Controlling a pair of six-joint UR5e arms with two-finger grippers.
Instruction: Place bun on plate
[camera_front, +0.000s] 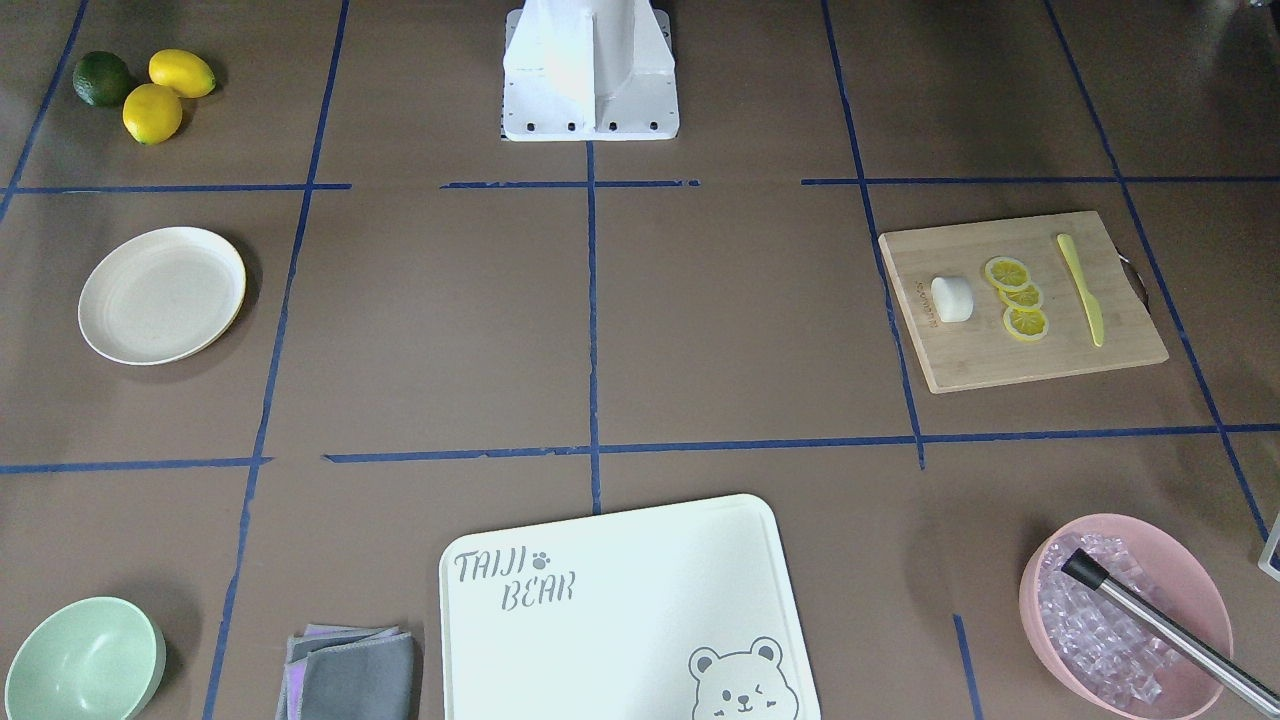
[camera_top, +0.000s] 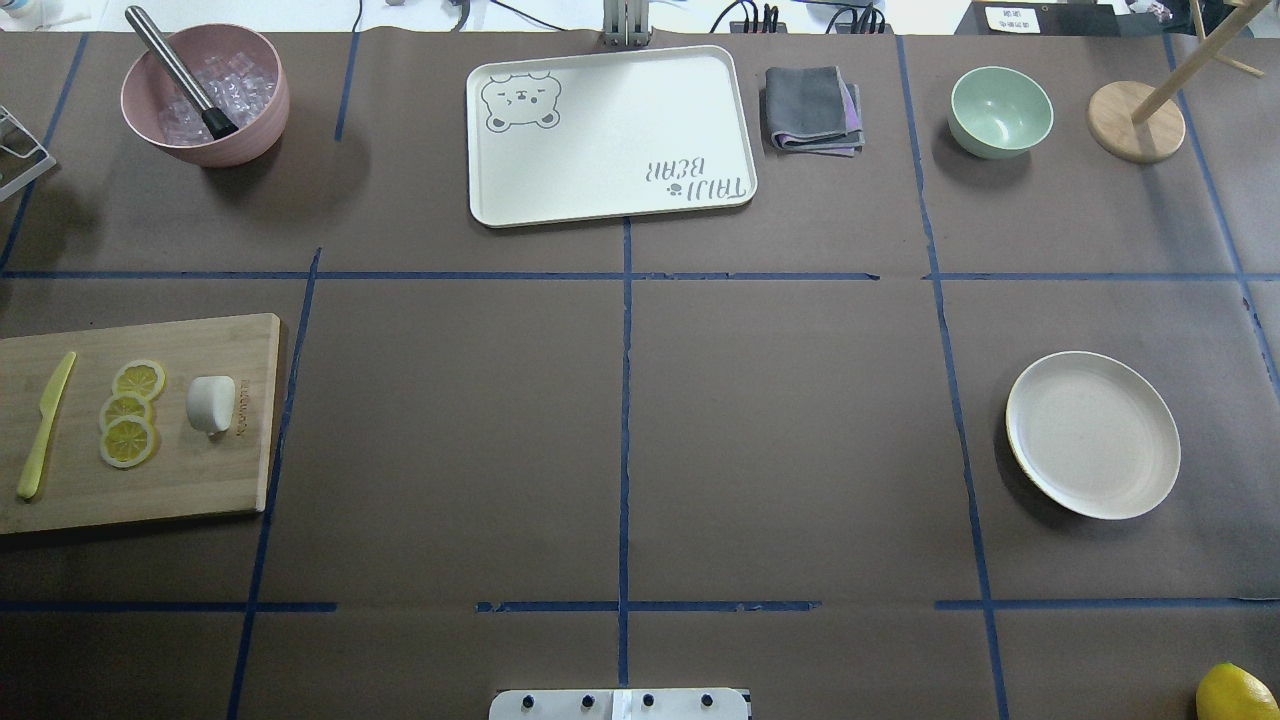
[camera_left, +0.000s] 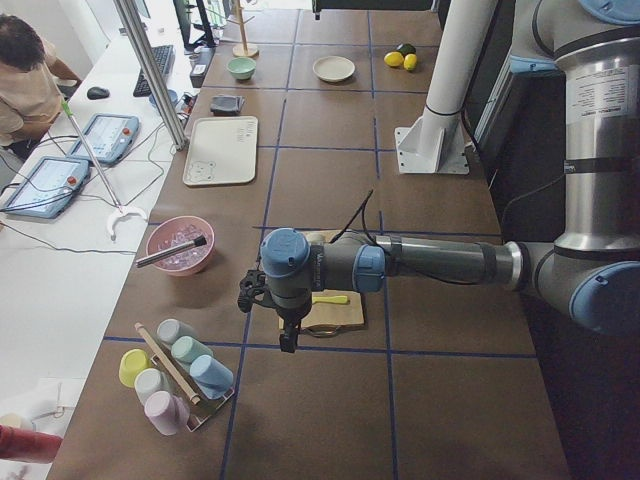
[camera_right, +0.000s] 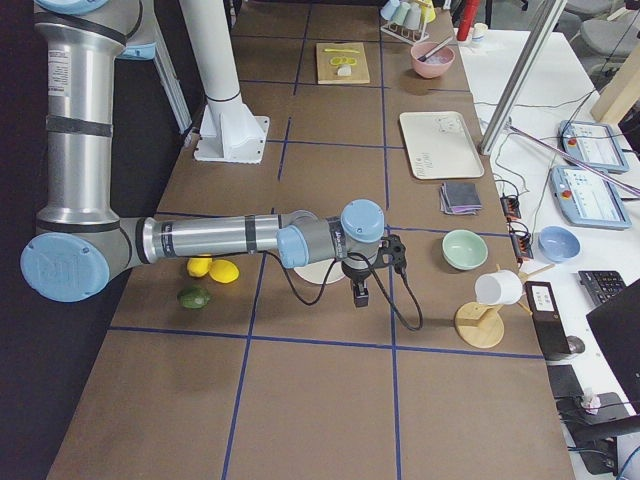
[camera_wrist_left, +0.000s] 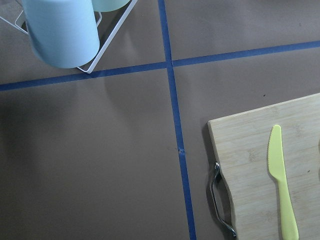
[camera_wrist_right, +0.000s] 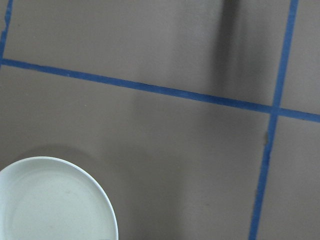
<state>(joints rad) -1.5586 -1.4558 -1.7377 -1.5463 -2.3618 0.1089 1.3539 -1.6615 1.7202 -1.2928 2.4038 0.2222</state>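
The small white bun (camera_front: 952, 299) (camera_top: 211, 404) lies on a wooden cutting board (camera_front: 1020, 300) (camera_top: 135, 425), beside three lemon slices (camera_top: 129, 412) and a yellow knife (camera_top: 45, 424) (camera_wrist_left: 281, 182). Across the table sits the empty cream plate (camera_front: 160, 295) (camera_top: 1093, 435); its rim shows in the right wrist view (camera_wrist_right: 50, 200). My left gripper (camera_left: 288, 335) hangs above the table past the board's outer end, away from the bun. My right gripper (camera_right: 359, 295) hovers just beyond the plate. Both show only in side views, so I cannot tell whether they are open or shut.
A bear-printed tray (camera_top: 610, 135), folded cloths (camera_top: 812, 110), a mint-green bowl (camera_top: 1000, 110), and a pink bowl of ice (camera_top: 205, 95) line the far edge. Lemons and a lime (camera_front: 150, 85) lie near the plate. A cup rack (camera_left: 180, 375) stands near my left gripper. A person (camera_left: 25, 85) sits beside the table.
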